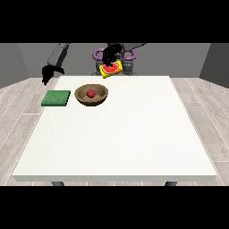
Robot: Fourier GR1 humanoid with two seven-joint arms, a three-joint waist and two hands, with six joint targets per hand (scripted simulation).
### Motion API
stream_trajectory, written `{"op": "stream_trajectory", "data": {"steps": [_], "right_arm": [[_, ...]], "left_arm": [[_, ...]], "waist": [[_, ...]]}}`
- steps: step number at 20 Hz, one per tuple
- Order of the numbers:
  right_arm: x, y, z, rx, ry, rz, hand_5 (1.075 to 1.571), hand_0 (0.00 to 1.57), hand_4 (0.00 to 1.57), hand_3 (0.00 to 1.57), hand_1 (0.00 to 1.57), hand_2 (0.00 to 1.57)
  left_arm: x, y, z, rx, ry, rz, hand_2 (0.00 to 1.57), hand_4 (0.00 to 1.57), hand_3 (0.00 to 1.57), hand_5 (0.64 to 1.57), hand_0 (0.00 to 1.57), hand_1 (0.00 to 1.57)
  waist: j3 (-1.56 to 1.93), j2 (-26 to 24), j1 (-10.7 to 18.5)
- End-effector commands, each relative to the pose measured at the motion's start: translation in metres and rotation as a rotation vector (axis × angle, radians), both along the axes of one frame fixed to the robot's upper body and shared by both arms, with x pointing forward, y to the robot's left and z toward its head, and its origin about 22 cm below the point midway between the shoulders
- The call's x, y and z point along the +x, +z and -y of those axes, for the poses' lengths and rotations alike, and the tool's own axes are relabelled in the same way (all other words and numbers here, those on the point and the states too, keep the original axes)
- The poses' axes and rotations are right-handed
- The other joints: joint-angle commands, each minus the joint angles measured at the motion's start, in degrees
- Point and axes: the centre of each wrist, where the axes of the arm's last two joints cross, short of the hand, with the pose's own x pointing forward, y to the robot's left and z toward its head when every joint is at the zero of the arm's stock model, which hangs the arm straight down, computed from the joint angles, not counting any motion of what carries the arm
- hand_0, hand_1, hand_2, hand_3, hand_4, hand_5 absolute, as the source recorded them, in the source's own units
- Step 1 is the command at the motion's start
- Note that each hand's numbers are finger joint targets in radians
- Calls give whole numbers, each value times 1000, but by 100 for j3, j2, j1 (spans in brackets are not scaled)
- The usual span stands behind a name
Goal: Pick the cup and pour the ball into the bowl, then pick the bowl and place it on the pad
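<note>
The ball (91, 93) lies in the bowl (91, 95); the pad (56, 98) sits at its 9 o'clock. The hand at the view's right (109, 54) has fingers curled round the tilted cup (111, 69). The other hand's (47, 74) fingers cannot be told. The bowl looks rigid, probably light; its rim seems the best hold.

Red ball (91, 93) in brown bowl (91, 95), green pad (56, 98) beside — cup (111, 69) held aloft

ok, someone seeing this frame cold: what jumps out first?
Probably the yellow cup with a red print, held tilted in the air above the table's far edge by the hand at the view's right. Next, the brown bowl on the white table with a red ball in it, and the green pad just to its left. The other hand hangs off the table's far left corner.
</note>
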Motion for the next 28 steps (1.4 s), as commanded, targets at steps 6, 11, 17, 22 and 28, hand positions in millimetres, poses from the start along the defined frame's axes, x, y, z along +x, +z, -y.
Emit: {"op": "stream_trajectory", "data": {"steps": [6, 11, 17, 22, 28], "right_arm": [[16, 9, -11, 14, 58, 35, 1526, 0, 429, 385, 0, 259], [8, 1, -5, 72, 23, -71, 1554, 0, 729, 246, 0, 297], [-20, 4, 31, 59, -70, -43, 1566, 0, 705, 289, 0, 362], [-7, 20, 36, 49, -136, 50, 1563, 0, 721, 327, 0, 360], [5, 49, 54, 84, -212, 172, 1546, 0, 692, 237, 0, 390]], "left_arm": [[7, 13, -2, 157, -18, 27, 1571, 1127, 1571, 1539, 1478, 1478], [3, 39, -6, 19, -77, 19, 1571, 1061, 1571, 1560, 763, 763], [18, 21, -100, -367, 16, 0, 1571, 818, 1571, 1507, 795, 795], [0, -35, -138, -738, 1, -210, 1210, 1301, 955, 1571, 1394, 1394], [-10, -56, -181, -1056, -152, -138, 1104, 1422, 755, 1567, 1284, 1284]], "waist": [[-3, 2, -168], [-3, -30, 395], [-16, 297, 1006], [-56, 1089, 1480], [-45, 1945, 1947]]}}
